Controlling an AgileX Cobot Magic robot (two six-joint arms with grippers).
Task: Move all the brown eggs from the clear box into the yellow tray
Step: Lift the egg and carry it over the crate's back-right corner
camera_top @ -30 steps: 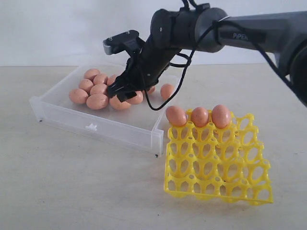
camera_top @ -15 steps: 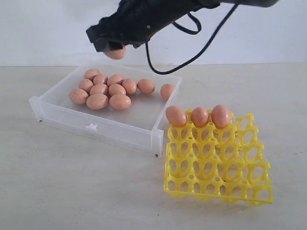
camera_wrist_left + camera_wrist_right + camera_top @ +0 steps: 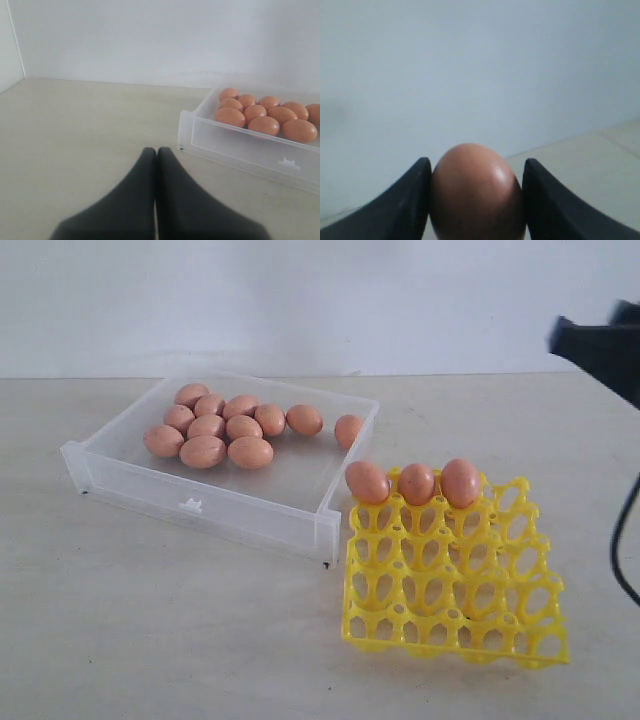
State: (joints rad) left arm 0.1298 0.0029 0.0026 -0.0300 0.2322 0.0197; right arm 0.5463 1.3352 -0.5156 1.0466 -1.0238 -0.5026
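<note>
Brown egg [image 3: 475, 195] sits clamped inside the right tool [image 3: 477, 164]; left tool [image 3: 156, 151] pressed together.

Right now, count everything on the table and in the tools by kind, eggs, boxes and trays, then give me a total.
brown eggs: 16 (12 in the box, 3 in the tray, 1 gripped in the right tool)
clear box: 1
yellow tray: 1
Total: 18
</note>
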